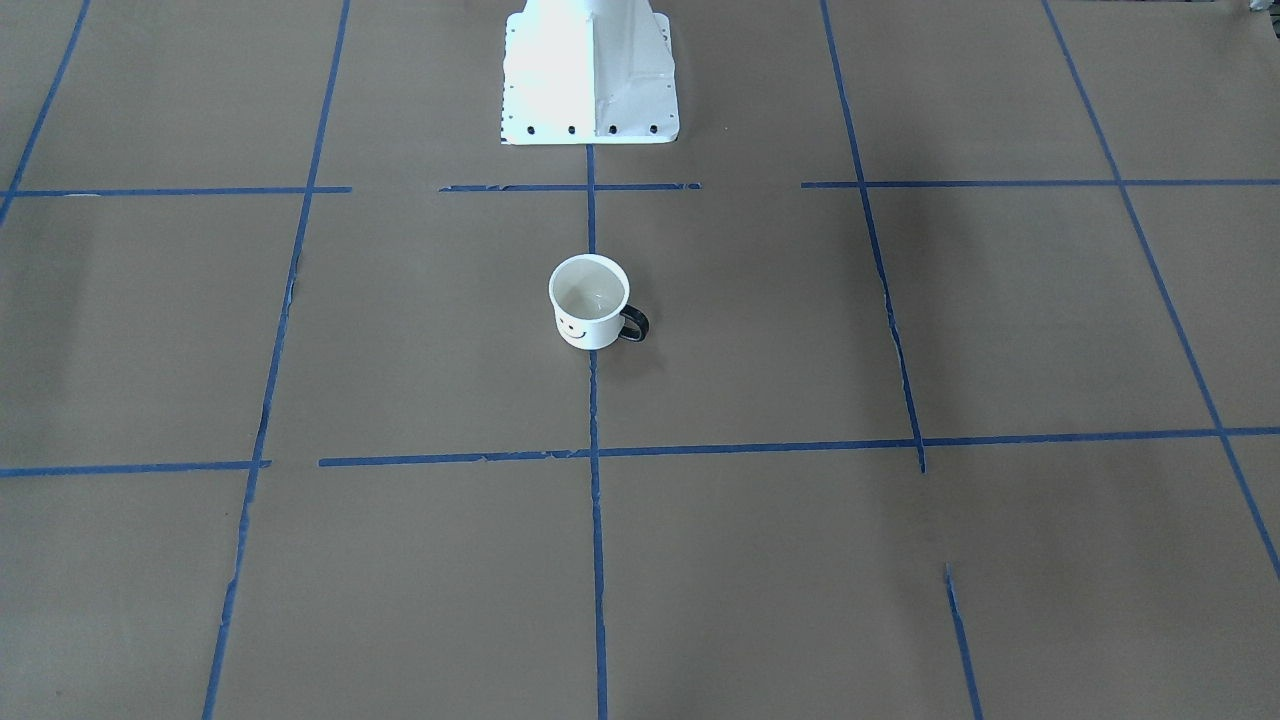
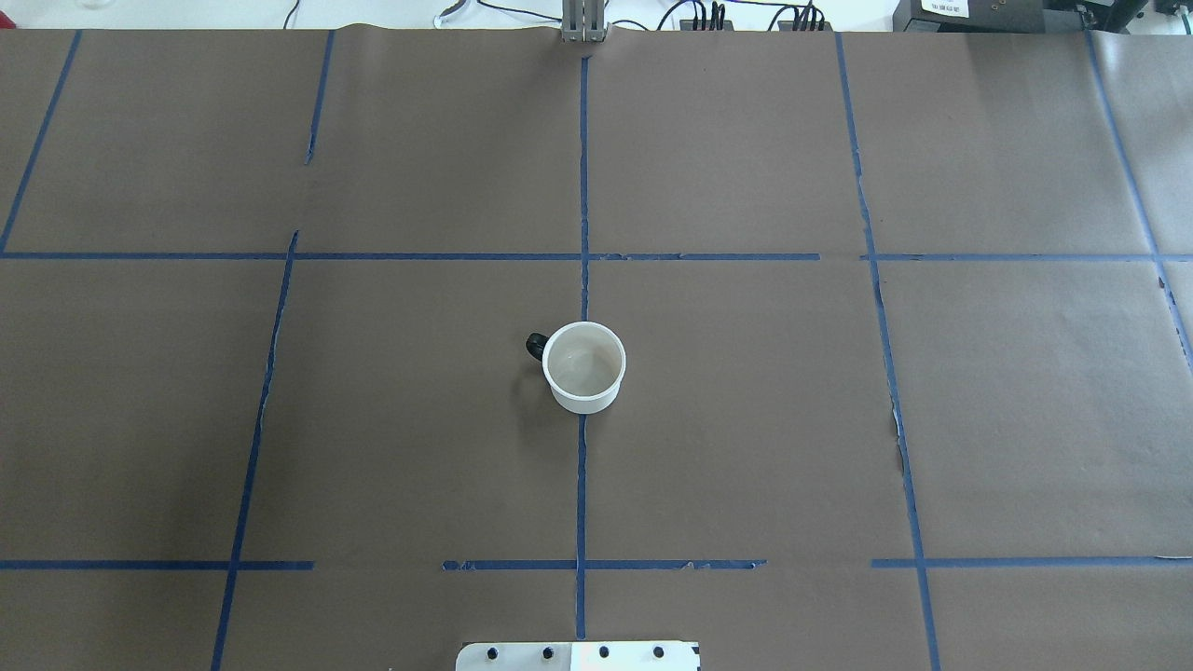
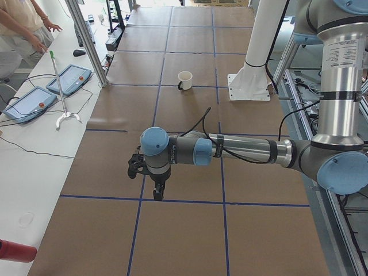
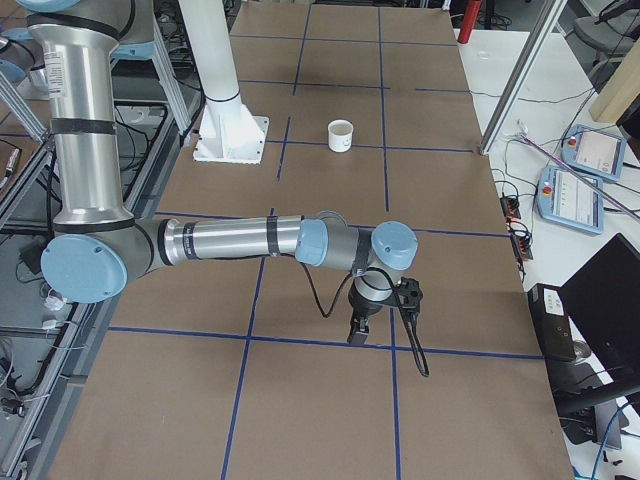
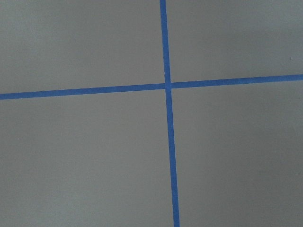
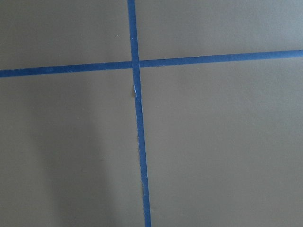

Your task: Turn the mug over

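The small white mug (image 1: 588, 305) stands upright, mouth up, on the brown paper near the table's middle. Its black smiley faces the operators' side and its black handle (image 1: 634, 325) points to my left. It also shows in the overhead view (image 2: 584, 368) and in both side views (image 3: 184, 80) (image 4: 341, 135). My left gripper (image 3: 156, 192) hangs well above a tape crossing far out on the table's left end. My right gripper (image 4: 357, 335) hangs likewise at the right end. Both are far from the mug; I cannot tell whether they are open or shut. Both wrist views show only paper and tape.
The white robot pedestal (image 1: 590, 70) stands just behind the mug. Blue tape lines (image 2: 582, 186) grid the brown paper. Teach pendants (image 3: 69, 79) (image 4: 598, 150) and cables lie on the side benches. An operator (image 3: 23, 23) stands past the far edge.
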`<state>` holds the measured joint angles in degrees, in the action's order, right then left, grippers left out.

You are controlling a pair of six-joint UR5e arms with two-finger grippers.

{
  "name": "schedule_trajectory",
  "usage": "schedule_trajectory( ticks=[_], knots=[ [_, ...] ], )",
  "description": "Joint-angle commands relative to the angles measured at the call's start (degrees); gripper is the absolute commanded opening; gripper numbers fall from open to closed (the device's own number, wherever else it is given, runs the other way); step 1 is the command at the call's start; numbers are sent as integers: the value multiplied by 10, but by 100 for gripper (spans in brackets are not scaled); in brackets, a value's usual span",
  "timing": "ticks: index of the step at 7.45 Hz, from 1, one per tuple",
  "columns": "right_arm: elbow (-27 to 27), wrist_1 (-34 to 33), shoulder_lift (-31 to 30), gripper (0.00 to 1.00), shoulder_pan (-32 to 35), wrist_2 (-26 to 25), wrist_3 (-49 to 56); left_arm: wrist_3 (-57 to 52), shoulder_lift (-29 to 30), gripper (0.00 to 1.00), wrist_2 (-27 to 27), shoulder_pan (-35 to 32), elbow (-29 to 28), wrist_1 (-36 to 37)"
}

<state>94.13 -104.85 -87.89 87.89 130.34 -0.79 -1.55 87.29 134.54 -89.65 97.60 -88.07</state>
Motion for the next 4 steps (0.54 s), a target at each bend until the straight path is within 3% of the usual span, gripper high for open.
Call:
schedule_trajectory(
  ticks=[1, 4],
  knots=[
    [0, 0, 0, 100, 0, 0, 0, 0, 1, 100, 1, 0, -1, 0],
    [0, 0, -1, 100, 0, 0, 0, 0, 1, 100, 2, 0, -3, -1]
  ],
)
